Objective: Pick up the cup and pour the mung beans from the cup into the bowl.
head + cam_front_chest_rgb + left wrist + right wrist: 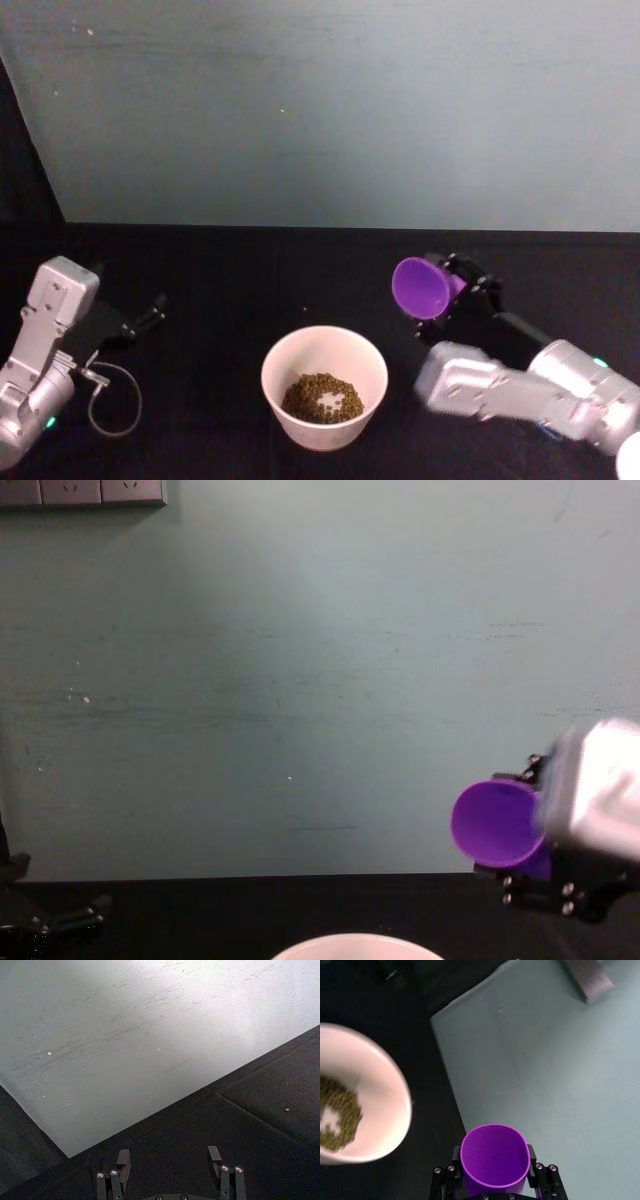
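My right gripper [455,292] is shut on the purple cup [421,287], holding it tipped on its side above the table, its mouth facing the bowl. The cup [494,1160] looks empty inside, and it also shows in the chest view [497,823]. The white bowl [324,386] stands on the black table, below and to the left of the cup, with a heap of mung beans [322,397] in its bottom. The bowl [367,1110] and beans [337,1119] also show in the right wrist view. My left gripper [150,312] rests open at the table's left, away from both; its fingers [123,1161] hold nothing.
One stray bean [306,310] lies on the black table behind the bowl. A thin cable loop [112,402] hangs by my left arm. A pale green wall [330,110] rises right behind the table's far edge.
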Tool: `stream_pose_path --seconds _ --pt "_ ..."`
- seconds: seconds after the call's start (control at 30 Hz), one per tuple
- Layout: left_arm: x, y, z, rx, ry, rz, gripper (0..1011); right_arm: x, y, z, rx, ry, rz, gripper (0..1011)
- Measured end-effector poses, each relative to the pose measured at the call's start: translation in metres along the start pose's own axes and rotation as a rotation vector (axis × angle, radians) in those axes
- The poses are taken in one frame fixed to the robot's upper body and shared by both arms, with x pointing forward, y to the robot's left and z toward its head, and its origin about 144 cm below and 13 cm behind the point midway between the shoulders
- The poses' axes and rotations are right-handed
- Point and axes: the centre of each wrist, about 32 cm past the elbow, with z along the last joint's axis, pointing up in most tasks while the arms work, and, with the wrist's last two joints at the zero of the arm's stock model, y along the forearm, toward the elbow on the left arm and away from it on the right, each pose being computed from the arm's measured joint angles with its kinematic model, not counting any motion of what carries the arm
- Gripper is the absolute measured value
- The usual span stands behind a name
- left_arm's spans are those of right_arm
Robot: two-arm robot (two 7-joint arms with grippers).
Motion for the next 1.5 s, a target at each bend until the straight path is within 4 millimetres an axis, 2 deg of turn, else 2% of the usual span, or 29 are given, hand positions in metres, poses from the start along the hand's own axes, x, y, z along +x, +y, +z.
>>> stream_pose_path --seconds 0.2,0.27,0.47,1.13,1.5 --pt "0.0 0.0 0.0 0.0 0.0 0.0 1004 -0.002 -0.003 -0.027 0.064 0.28 -0.05 718" --pt "0.0 0.0 0.0 0.0 0.0 0.0 1003 -0.007 -0.002 -0.04 0.095 0.424 -0.072 718" --pt "0.0 0.0 0.0 0.0 0.0 0.0 1004 -0.021 0.001 -0.06 0.126 0.67 -0.099 718" --pt "0.0 0.0 0.0 0.0 0.0 0.0 1003 -0.061 0.016 -0.088 0.163 1.112 -0.103 718" --pt "0.0 0.0 0.0 0.0 0.0 0.0 1003 -0.078 0.026 -0.1 0.106 1.204 -0.097 718"
